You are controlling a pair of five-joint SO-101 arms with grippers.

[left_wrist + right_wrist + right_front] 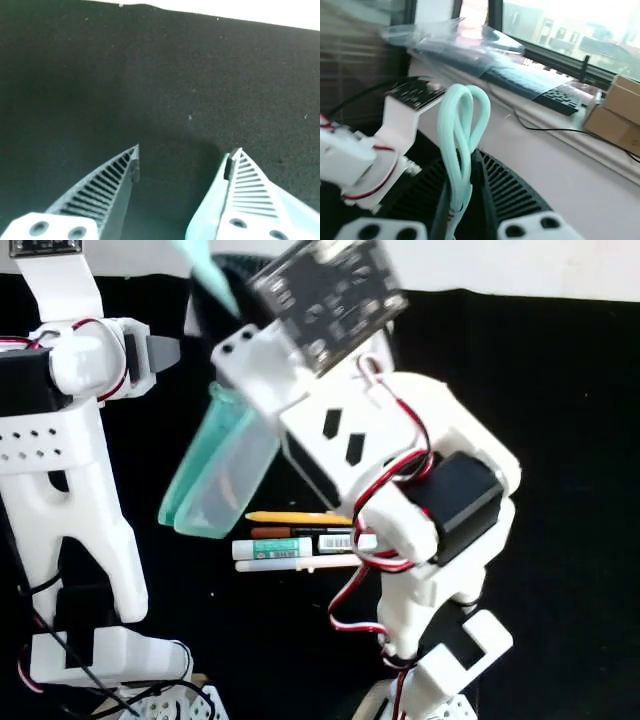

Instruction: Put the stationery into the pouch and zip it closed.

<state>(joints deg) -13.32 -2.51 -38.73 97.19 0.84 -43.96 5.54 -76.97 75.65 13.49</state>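
A translucent teal pouch (pixel 215 475) hangs tilted above the black table, its lower end just over the stationery. My right gripper (pixel 465 170) is shut on the looped teal cord strap of the pouch (pixel 462 115), which sticks out past the black fingers. On the table lie a yellow pencil (pixel 295 517), a dark pen (pixel 310 532) and two white markers (pixel 275 549), side by side, partly hidden under the right arm (pixel 420 500). My left gripper (pixel 182 165) stands open over bare black cloth, at the far left (pixel 160 350) in the high view, with nothing between its fingers.
The black cloth (pixel 560 440) covers the table, with free room to the right. The left arm's white body (pixel 70 500) fills the left side. A windowsill with a keyboard (pixel 535 85) and boxes (pixel 617 110) lies behind the table.
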